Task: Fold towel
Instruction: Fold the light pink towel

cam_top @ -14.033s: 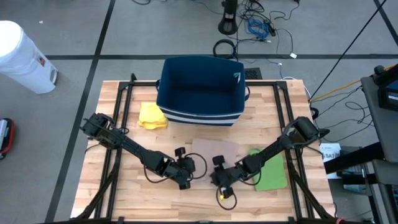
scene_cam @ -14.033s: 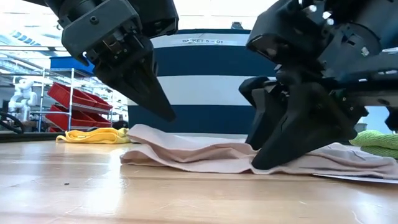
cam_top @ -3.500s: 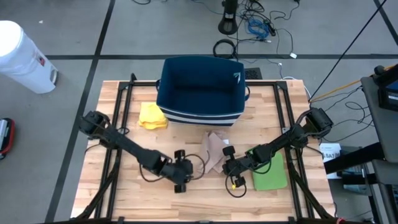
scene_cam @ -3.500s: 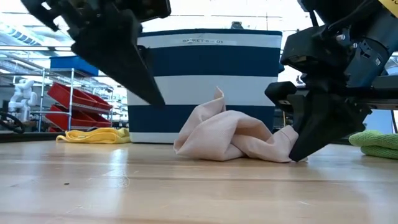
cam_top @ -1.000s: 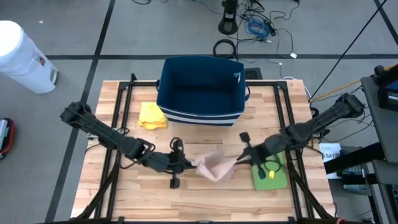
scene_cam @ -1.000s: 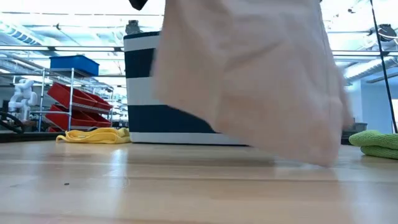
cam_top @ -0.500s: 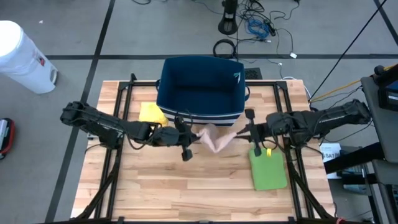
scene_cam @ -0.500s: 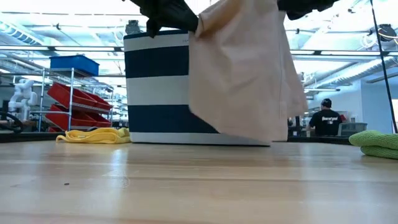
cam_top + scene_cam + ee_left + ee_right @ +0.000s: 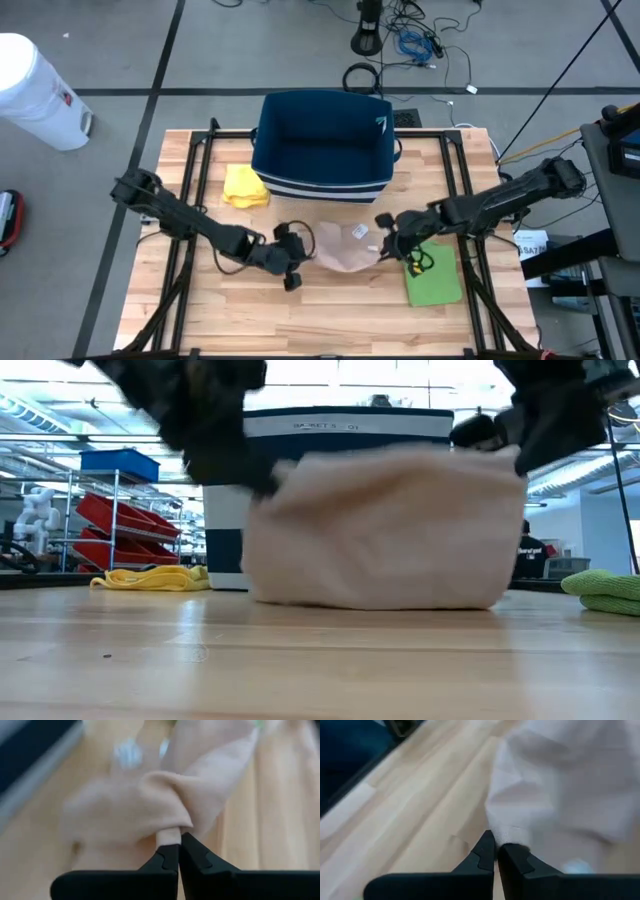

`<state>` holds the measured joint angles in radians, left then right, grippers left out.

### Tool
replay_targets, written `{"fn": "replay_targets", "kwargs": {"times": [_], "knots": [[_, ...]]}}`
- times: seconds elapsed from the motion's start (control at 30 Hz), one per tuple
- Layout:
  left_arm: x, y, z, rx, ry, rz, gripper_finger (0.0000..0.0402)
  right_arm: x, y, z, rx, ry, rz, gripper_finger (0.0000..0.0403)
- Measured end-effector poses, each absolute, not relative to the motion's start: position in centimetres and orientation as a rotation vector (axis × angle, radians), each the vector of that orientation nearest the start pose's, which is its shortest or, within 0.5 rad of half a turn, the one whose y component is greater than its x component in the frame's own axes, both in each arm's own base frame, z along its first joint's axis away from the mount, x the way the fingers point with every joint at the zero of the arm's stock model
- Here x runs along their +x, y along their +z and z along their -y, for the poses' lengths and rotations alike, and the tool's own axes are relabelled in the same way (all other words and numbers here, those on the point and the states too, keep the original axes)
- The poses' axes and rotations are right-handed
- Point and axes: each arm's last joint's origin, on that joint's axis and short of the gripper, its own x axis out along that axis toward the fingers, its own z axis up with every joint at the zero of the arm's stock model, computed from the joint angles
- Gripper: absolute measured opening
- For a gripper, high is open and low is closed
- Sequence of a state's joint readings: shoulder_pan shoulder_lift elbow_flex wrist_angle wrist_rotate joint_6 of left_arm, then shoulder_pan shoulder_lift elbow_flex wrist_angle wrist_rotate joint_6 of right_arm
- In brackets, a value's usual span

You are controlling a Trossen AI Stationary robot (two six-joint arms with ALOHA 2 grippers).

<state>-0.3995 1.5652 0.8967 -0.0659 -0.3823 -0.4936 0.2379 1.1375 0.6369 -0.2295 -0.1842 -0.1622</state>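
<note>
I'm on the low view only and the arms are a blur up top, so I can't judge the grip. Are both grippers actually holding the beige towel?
Observer: Yes. The left gripper is shut on a bunched corner of the beige towel.
Operator: And the right?
Observer: The right gripper is shut on a hemmed edge.
Operator: Where is the towel relative to the basket?
Observer: From above, it is stretched between the grippers in front of the blue basket, the green cloth to its right.
</note>
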Motion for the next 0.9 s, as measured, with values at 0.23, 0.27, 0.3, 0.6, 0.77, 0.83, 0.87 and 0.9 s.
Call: {"fn": "replay_targets", "kwargs": {"times": [0.23, 0.27, 0.3, 0.6, 0.77, 0.83, 0.87, 0.9], "knots": [[28.6, 16.3, 14.3, -0.328, 0.118, -0.665, 0.0000, 23.2, 18.4, -8.2, -0.098, 0.613, -0.730, 0.0009], [28.5, 16.4, 14.7, -0.331, 0.102, -0.658, 0.0000, 23.3, 18.2, -8.7, -0.095, 0.624, -0.729, 0.0014], [28.3, 16.4, 15.1, -0.334, 0.090, -0.654, 0.0000, 23.5, 17.9, -9.1, -0.093, 0.634, -0.723, 0.0020], [27.8, 15.6, 16.3, -0.361, 0.077, -0.683, 0.0033, 24.2, 15.5, -11.3, -0.053, 0.671, -0.770, 0.0138], [27.9, 14.1, 16.6, -0.421, 0.057, -0.758, 0.0079, 24.2, 15.3, -11.4, -0.010, 0.651, -0.802, 0.0204], [27.9, 13.6, 16.7, -0.441, 0.059, -0.785, 0.0097, 24.0, 15.5, -11.3, 0.002, 0.646, -0.807, 0.0217], [27.9, 13.5, 16.8, -0.453, 0.059, -0.790, 0.0104, 24.0, 15.6, -11.3, 0.006, 0.643, -0.804, 0.0220], [27.9, 13.5, 16.9, -0.455, 0.054, -0.793, 0.0112, 23.9, 15.7, -11.2, 0.007, 0.636, -0.810, 0.0222]]}}
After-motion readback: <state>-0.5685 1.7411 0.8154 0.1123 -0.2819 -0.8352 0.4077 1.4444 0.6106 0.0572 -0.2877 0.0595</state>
